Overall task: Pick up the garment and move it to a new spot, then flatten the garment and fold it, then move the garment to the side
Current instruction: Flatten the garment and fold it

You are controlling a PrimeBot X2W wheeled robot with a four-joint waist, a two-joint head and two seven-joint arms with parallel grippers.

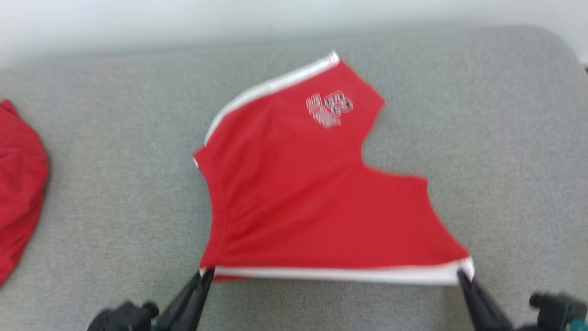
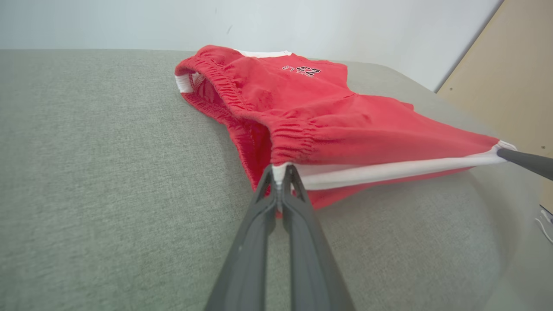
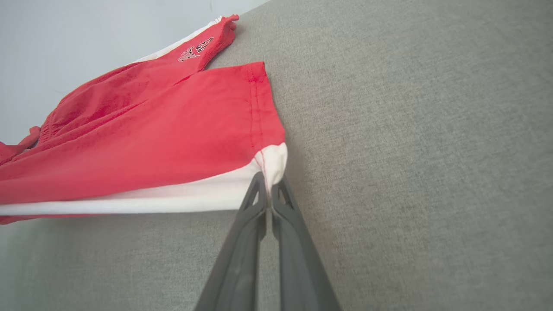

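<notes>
- Head view takes in a broad grey woven-fabric padded surface [image 1: 92,207] that carries everything, with a pale wall behind it.
- A pair of red thin-cloth shorts with white side stripes [image 1: 298,197] lies near the middle of that surface. The waist end is toward the robot's left and the leg openings toward its right. The far part rests on the grey fabric, while the near edge is raised just off it.
- By my reading the shorts are light, soft and limp. They should sag and crease wherever nothing holds them, and there is nothing fragile about them.
- A second heap of red cloth [image 1: 18,184] sits at the left edge, well apart from the shorts, with nothing touching it.
- The left gripper [image 2: 280,172] has its dark fingers pinched tight on the near corner of the shorts, at the gathered elastic waistband [image 2: 242,103].
- The right gripper [image 3: 268,185] is clamped likewise on the near leg-hem corner, on its white patch.
- The near white stripe [image 1: 344,274] is drawn straight between the two grips.
- Stitched hem and elastic look like the firmest places to hold. A pinch of the plain single layer would likely slip.
- A small dark, white-outlined printed logo [image 1: 328,109] marks the far leg.
</notes>
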